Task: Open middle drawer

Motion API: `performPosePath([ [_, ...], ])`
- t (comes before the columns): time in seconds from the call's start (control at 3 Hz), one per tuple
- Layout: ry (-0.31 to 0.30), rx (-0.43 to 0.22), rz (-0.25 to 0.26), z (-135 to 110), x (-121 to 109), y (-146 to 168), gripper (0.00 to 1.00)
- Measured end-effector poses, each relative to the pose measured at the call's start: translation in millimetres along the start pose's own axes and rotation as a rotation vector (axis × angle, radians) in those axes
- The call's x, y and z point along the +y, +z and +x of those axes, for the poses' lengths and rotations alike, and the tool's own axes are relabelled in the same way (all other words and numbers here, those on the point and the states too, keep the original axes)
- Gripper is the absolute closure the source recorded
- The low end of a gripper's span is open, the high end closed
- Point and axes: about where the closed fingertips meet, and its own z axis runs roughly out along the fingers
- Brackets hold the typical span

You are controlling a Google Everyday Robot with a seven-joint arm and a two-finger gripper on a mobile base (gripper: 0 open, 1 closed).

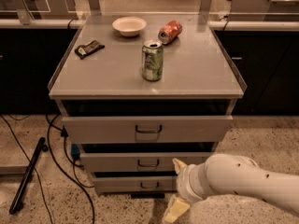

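I am on the approach. My cream gripper (172,190) hangs low, in front of the right part of the grey metal cabinet's shallow middle drawer (112,163), fingers (174,210) spread and empty. Next, I judge, I must line up on its small dark loop handle (148,163), close on it, then pull.

I see the grey cabinet top (201,71) carrying a white bowl (129,25) at the back, a red can (169,31) on its side near it, an upright green can (152,60) and a dark packet (89,49) at left, with the gripper (176,188) low before the middle drawer (117,162), fingers apart.
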Motion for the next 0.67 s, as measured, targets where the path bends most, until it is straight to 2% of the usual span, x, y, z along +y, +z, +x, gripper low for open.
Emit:
performPosePath([
  [0.33, 0.000, 0.000, 0.000, 0.0, 0.0, 0.0, 0.00],
  [0.67, -0.018, -0.009, 0.029, -1.9, 4.1, 15.6, 0.00],
])
